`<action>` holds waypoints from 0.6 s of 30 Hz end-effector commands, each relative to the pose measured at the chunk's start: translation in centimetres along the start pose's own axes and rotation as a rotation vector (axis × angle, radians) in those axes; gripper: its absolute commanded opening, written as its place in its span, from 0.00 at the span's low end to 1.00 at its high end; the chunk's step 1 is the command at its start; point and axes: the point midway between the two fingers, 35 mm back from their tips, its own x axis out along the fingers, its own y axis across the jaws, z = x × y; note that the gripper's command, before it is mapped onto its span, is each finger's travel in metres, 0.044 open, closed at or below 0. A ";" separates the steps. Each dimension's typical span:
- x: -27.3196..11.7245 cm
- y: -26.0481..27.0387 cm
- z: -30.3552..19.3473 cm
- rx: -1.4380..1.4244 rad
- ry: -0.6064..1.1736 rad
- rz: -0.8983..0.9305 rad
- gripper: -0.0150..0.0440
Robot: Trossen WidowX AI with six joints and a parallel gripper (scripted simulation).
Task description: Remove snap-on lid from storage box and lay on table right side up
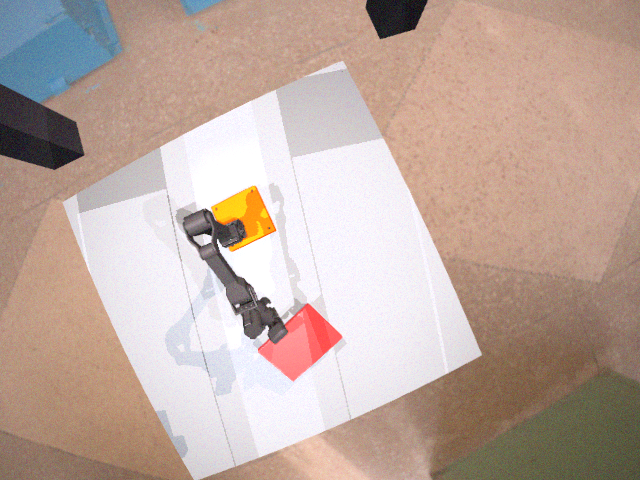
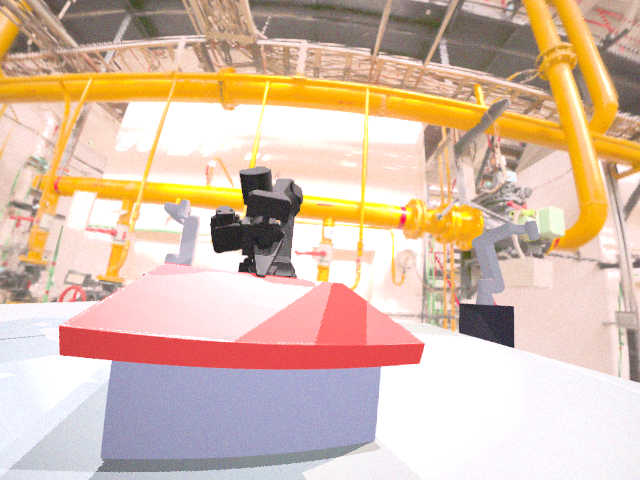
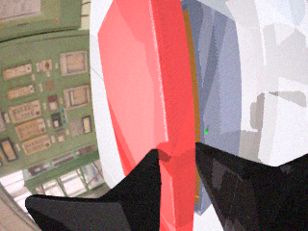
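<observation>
The red lid (image 1: 302, 348) (image 2: 206, 310) (image 3: 127, 72) lies over the blue-grey storage box (image 2: 237, 408) (image 3: 218, 72). It is tilted, its edge on the arm's side raised and its far edge low at the box's rim. A thin orange-brown strip shows between lid and box in the wrist view. My gripper (image 1: 279, 331) (image 2: 262, 272) (image 3: 176, 152) is shut on the raised edge, one finger on the lid's top side, the other on its underside. The box stands upright on the table. Its inside is hidden.
The white table (image 1: 382, 258) carries the arm's orange base plate (image 1: 255, 214), behind the box as seen in the exterior view. The box and lid are near the table's front edge in the top view. Shadows cross the table.
</observation>
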 end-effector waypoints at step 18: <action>-1.0 3.3 0.1 0.000 -0.005 0.011 0.25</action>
